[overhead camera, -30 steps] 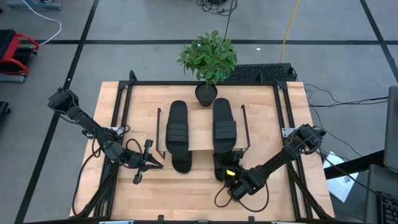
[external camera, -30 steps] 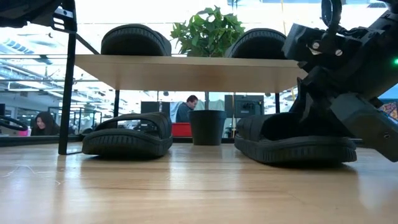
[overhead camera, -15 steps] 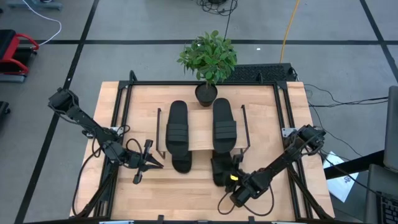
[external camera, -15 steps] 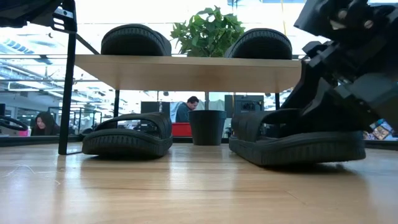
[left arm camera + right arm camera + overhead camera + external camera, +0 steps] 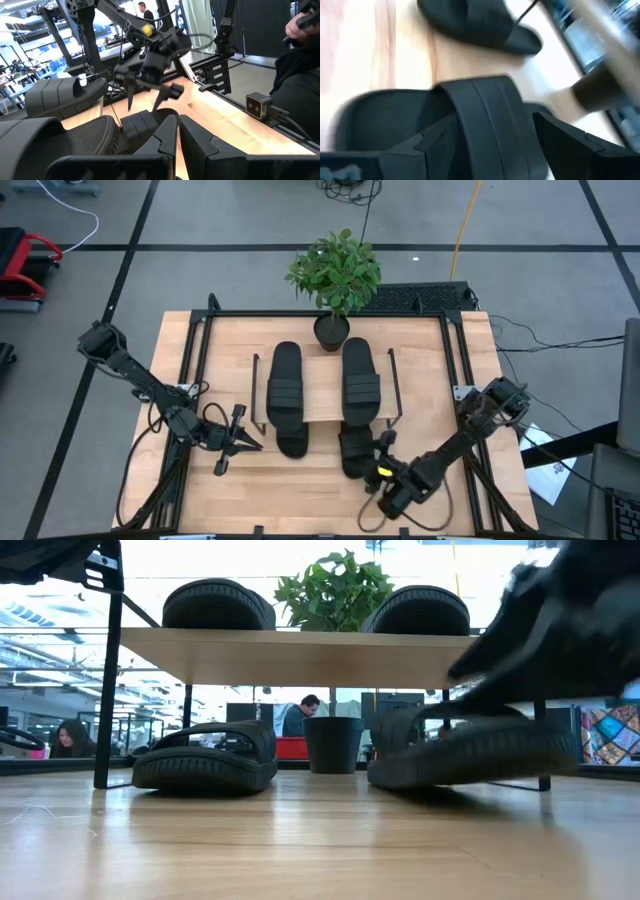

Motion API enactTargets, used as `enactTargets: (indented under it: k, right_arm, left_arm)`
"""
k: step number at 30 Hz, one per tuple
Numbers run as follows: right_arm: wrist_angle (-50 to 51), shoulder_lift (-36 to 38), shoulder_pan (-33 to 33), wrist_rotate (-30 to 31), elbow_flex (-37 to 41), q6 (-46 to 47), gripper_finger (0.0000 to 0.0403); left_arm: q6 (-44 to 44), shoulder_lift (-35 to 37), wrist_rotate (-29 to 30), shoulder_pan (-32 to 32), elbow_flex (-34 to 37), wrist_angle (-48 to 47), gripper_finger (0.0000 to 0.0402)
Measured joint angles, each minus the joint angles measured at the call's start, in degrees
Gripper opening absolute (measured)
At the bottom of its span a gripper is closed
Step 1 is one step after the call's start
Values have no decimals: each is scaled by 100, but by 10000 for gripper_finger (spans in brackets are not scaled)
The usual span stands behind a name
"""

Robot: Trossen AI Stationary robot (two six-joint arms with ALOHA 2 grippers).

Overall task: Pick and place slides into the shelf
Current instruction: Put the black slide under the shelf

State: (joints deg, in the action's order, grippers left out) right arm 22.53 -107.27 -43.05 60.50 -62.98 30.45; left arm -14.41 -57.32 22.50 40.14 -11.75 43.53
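Two black slides [image 5: 285, 385] [image 5: 360, 378] lie on the shelf's light wood top [image 5: 322, 395]. Two more rest sole-down on the table under it, heels poking out toward the near edge: the left one [image 5: 205, 758] and the right one [image 5: 351, 452]. My right gripper [image 5: 373, 461] is open just near-right of the right slide's heel, with that slide's ribbed strap [image 5: 490, 115] between its fingers. In the low view this slide [image 5: 465, 750] sits tilted. My left gripper [image 5: 250, 444] waits shut, left of the lower left slide. My right gripper has its open fingers [image 5: 565, 145] on either side of the lower right slide's strap, slanting in from the near right. The view is blurred, and I cannot tell whether a finger still touches the strap.
A potted plant [image 5: 333, 275] stands at the table's far edge behind the shelf. Thin black wire frames [image 5: 255, 392] [image 5: 391, 388] close the shelf's sides. Bare tabletop [image 5: 300, 500] lies along the near edge. People show in the room beyond the table.
My right gripper has opened wide and drawn back a little toward the table's near right. The lower right slide has shifted slightly toward the near edge and now sits tilted in the low view.
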Motion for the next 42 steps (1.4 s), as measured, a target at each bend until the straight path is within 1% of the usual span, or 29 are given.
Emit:
enactTargets:
  k: [3, 5, 9, 10, 12, 14, 16, 18, 19, 22, 23, 26, 28, 30, 33, 39, 42]
  right_arm:
    - [-14, 205, -255, 599, 0, -27, 238]
    - [-49, 330, -410, 831, 0, -124, 224]
    - [-126, 480, -596, 785, -2, -256, 194]
    - [-150, 491, -612, 619, -2, -268, 184]
    - [-172, 501, -624, 100, -2, -270, 157]
    - [-238, 501, -606, -473, -2, -269, 117]
    - [-351, 461, -578, -908, -2, -304, 68]
    - [-388, 404, -575, -1098, -1, -467, 21]
    - [-412, 376, -573, -1115, 0, -511, 12]
    - [-604, 322, -571, -1151, 0, -513, 13]
    - [-724, 307, -571, -1256, 0, -586, 11]
    - [-1304, 228, -555, -1797, 0, -1048, 2]
    - [-1618, 183, -533, -2257, 0, -1305, 3]
    - [-1746, 135, -493, -2594, -2, -1390, 2]
    - [-1696, 36, -442, -2656, 4, -1371, 1]
    - [-1760, -92, -307, -3069, 4, -1327, 0]
    - [-1748, -132, -229, -3078, 4, -1337, 0]
  left_arm:
    - [0, 0, 0, 0, 0, -2, 24]
    - [2, 0, 0, 2, 0, -3, 24]
    - [-4, 0, -2, 2, 0, -9, 24]
    - [-4, 0, -2, 2, 0, -9, 24]
    - [-4, 0, -1, 1, 0, -9, 24]
    - [0, 0, -2, 2, 0, -9, 24]
    - [0, 0, -2, 2, 0, -9, 24]
    - [0, 0, -2, 1, 0, -9, 24]
    - [-4, 0, -2, 2, 0, -6, 24]
    - [-4, 0, -4, 2, 0, -4, 24]
    - [-4, 0, -3, 2, 0, -4, 24]
    - [13, 0, -3, 1, 0, -4, 24]
    - [11, 0, -2, 2, 0, -2, 24]
    - [5, 0, -2, 2, 0, -3, 24]
    - [-14, 0, -1, 0, 0, 0, 24]
    - [-11, 0, 0, 2, 0, 2, 24]
    - [-11, 0, 2, 1, 0, 2, 24]
